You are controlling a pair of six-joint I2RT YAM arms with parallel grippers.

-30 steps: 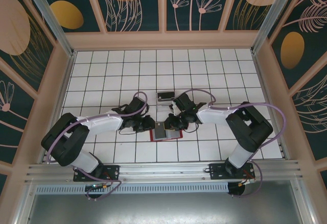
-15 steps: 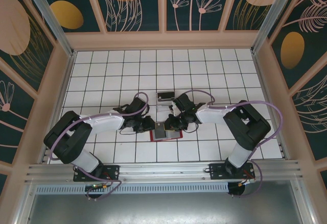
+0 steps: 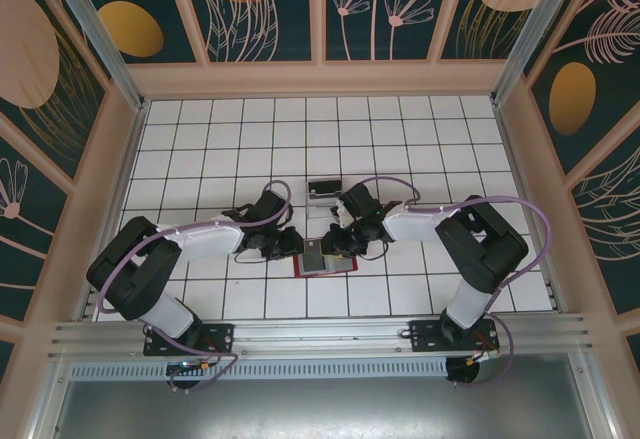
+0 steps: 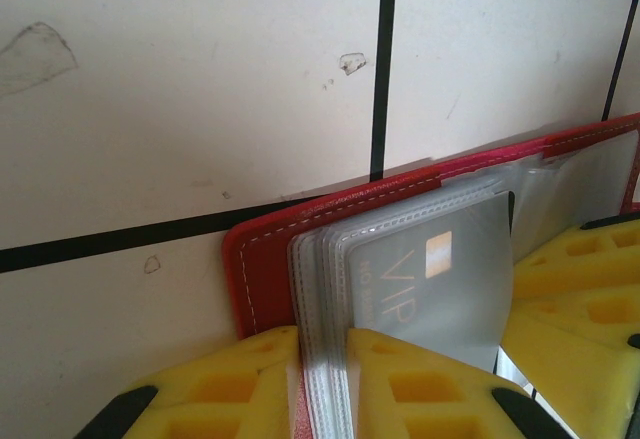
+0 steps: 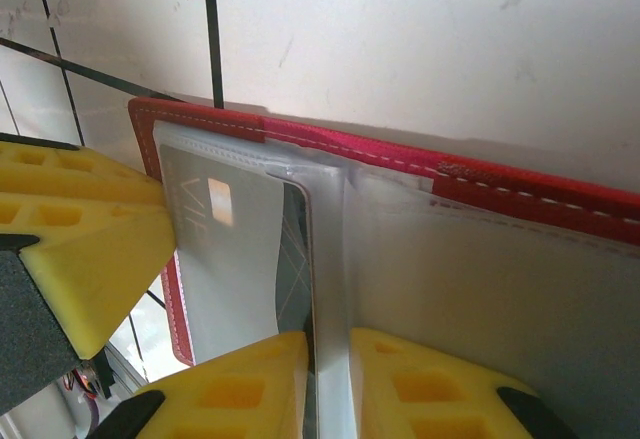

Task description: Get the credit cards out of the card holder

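The card holder (image 3: 325, 261), a red wallet, lies open on the white tiled table. Its grey-clear sleeves fan up between both grippers. My left gripper (image 3: 291, 244) (image 4: 322, 364) is part open around the edge of the sleeve stack. A pale credit card marked VIP (image 4: 435, 279) (image 5: 222, 249) sits in the top sleeve, and a dark card (image 5: 293, 259) shows behind it. My right gripper (image 3: 340, 242) (image 5: 328, 379) is part open around an upright clear sleeve beside the dark card's edge. The red cover (image 4: 262, 269) (image 5: 400, 151) lies flat beneath.
A small dark object with a pale rim (image 3: 322, 188) lies just beyond the grippers. The enclosure's wooden walls (image 3: 110, 159) ring the tiled floor. The two grippers are close together, and the other one's yellow finger (image 4: 575, 289) (image 5: 75, 224) is in each wrist view.
The left arm's elbow has shifted slightly. Both grippers and the wallet stay where they were.
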